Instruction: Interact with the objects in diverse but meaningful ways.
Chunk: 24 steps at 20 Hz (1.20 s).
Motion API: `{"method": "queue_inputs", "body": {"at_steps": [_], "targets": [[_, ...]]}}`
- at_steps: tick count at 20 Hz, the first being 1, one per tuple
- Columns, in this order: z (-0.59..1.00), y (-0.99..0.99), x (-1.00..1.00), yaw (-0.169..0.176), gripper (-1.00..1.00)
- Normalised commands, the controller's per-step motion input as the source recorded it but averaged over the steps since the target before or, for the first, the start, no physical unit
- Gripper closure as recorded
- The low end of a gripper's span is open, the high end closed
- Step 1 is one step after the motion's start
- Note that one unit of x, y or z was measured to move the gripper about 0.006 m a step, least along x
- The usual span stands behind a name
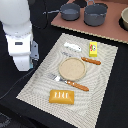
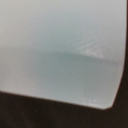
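My gripper (image 1: 23,66) hangs at the exterior view's left, just off the placemat's left edge; its fingers are hidden by the white arm. A pale blue surface (image 2: 60,50) with one straight edge fills the wrist view at very close range; what it belongs to is not clear. On the placemat lie a tan plate (image 1: 73,68), a yellow packet (image 1: 93,48), a white elongated piece (image 1: 73,48), an orange block (image 1: 62,96), an orange-handled knife (image 1: 90,60) and an orange-handled fork (image 1: 70,82).
A beige woven placemat (image 1: 42,80) covers the black table. Behind it a brown board (image 1: 110,31) carries two grey pots (image 1: 70,12) (image 1: 95,14). A bowl (image 1: 124,19) sits at the far right edge.
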Motion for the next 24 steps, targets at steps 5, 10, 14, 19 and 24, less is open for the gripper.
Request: {"method": "queue_inputs", "body": {"at_steps": [5, 10, 14, 19, 24], "targets": [[-0.05, 0.0, -0.14, 0.013, 1.0], [-0.05, 0.01, -0.11, 0.017, 1.0], [0.35, 0.0, -0.23, 0.008, 1.0], [1.0, 0.0, -0.6, 0.0, 1.0], [1.0, 0.0, -0.16, 0.0, 1.0]]}}
